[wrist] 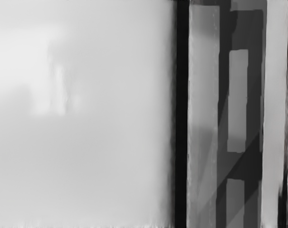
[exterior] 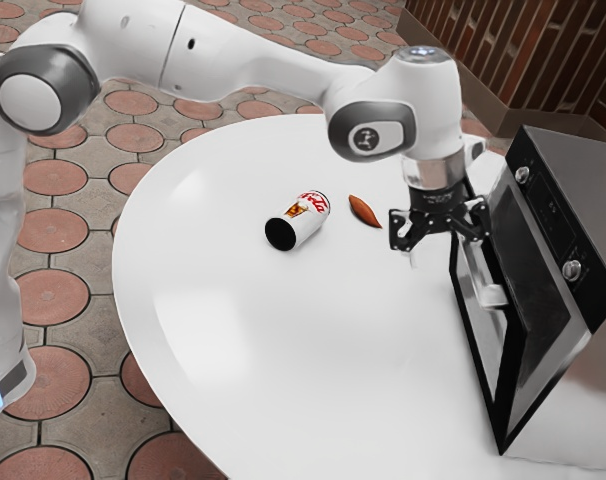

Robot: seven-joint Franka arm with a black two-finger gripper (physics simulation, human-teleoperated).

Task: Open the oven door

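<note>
My gripper (exterior: 445, 246) is over the table beside the oven door (exterior: 477, 335), its fingers spread wide with no object visible between them. The finger on the oven's side is close to the door's upper edge; whether they touch I cannot tell. The black-framed door appears tilted a little out from the oven (exterior: 573, 415), with the dark interior visible behind it. A pale handle (exterior: 493, 296) sits on its outer face, below the gripper. In the wrist view the door's black edge (wrist: 182, 114) runs beside the pale tabletop.
The white round table (exterior: 283, 360) carries a cola can (exterior: 299, 220) lying on its side and a brown, pointed object (exterior: 364, 211), both on the arm's side of the gripper. Two knobs are on the oven's control panel (exterior: 551, 215).
</note>
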